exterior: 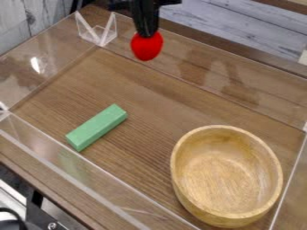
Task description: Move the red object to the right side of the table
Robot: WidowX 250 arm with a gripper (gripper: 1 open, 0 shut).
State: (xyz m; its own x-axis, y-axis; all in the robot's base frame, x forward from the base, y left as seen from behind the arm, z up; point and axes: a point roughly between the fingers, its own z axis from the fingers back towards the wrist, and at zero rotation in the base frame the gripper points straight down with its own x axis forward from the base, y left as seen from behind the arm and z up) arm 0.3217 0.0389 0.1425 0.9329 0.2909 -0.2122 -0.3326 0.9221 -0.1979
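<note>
The gripper point(145, 32) points steeply down above the table point(192, 99), jaws closed tight on the red object point(146, 48), which hangs between them.

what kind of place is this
Probably a robot test bench: a brown wood-grain tabletop fenced by clear acrylic walls, a black robot gripper holding a small red rounded toy, and loose props, a green rectangular block and a round wooden bowl.

The tool point(145, 33) grips the red object point(146, 46) above the worktop point(180, 94); green block point(96, 127) front-left, wooden bowl point(225, 176) front-right.
</note>
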